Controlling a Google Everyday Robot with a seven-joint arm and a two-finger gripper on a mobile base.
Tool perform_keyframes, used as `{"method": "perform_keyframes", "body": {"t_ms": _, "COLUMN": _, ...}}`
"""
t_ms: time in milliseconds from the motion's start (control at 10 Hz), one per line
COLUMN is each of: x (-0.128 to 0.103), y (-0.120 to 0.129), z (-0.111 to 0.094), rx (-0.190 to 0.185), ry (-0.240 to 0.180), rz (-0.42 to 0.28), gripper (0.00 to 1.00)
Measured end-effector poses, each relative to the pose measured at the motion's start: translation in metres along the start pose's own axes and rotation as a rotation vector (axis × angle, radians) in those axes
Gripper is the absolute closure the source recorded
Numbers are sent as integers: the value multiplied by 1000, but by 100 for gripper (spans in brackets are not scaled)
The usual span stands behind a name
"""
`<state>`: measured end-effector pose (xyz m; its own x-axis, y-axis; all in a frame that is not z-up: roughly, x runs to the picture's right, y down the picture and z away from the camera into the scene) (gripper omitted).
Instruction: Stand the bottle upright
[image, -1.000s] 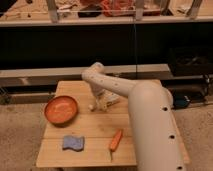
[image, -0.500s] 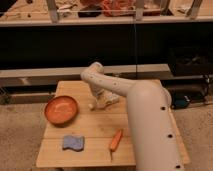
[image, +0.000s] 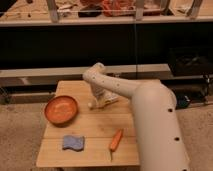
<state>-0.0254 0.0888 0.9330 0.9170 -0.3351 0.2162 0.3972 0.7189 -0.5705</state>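
Nearest the camera: the big white arm (image: 155, 130) fills the right foreground and reaches back and left across the wooden table (image: 90, 152). On the front of the table, a blue sponge (image: 73, 143) sits left and a carrot (image: 116, 139) lies just right of it, both well apart from the work area. Mid-left is an orange bowl (image: 61, 109), untouched and irrelevant to the job. Past that, around the table's middle, the gripper (image: 101, 101) is down at the tabletop, coming in from the elbow above it. The bottle (image: 95, 104) shows as a small cream-white blob at the gripper's lower-left edge, low on the table, between the bowl and the arm; most of it is hidden by the wrist. Orientation: can't tell for sure, but it reads as low and squat, so my guess is it's lying down rather than standing. Fingers: clamped all the way in, and given where they sit, most likely pinching the bottle, though the contact itself is hidden behind the wrist, so can't confirm. Progress, as a judgement: approach done, grasp apparently just made, nothing lifted or rotated yet. Left to do: lift slightly, tip the body to vertical, set it base-down, let go. Risk: a stubby rounded body could slip or roll out of a pinch. Behind the table: dark shelving (image: 107, 45) with clutter on top, not involved.
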Motion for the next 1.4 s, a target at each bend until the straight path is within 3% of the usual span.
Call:
{"method": "perform_keyframes", "body": {"t_ms": 300, "x": 45, "y": 20, "z": -30, "rx": 99, "ry": -35, "rz": 87, "gripper": 99}}
{"method": "perform_keyframes", "body": {"t_ms": 600, "x": 102, "y": 47, "z": -87, "rx": 222, "ry": -67, "rz": 163, "gripper": 99}}
{"method": "perform_keyframes", "body": {"t_ms": 700, "x": 120, "y": 52, "z": -114, "rx": 314, "ry": -95, "rz": 180, "gripper": 99}}
{"method": "perform_keyframes", "body": {"t_ms": 900, "x": 140, "y": 54, "z": -140, "rx": 470, "ry": -155, "rz": 194, "gripper": 99}}
{"method": "perform_keyframes", "body": {"t_ms": 1000, "x": 156, "y": 59, "z": -152, "rx": 614, "ry": -237, "rz": 202, "gripper": 99}}
{"method": "perform_keyframes", "body": {"t_ms": 1200, "x": 182, "y": 75, "z": -161, "rx": 856, "ry": -363, "rz": 217, "gripper": 99}}
{"method": "perform_keyframes", "body": {"t_ms": 1400, "x": 204, "y": 103, "z": -171, "rx": 1102, "ry": -463, "rz": 242, "gripper": 99}}
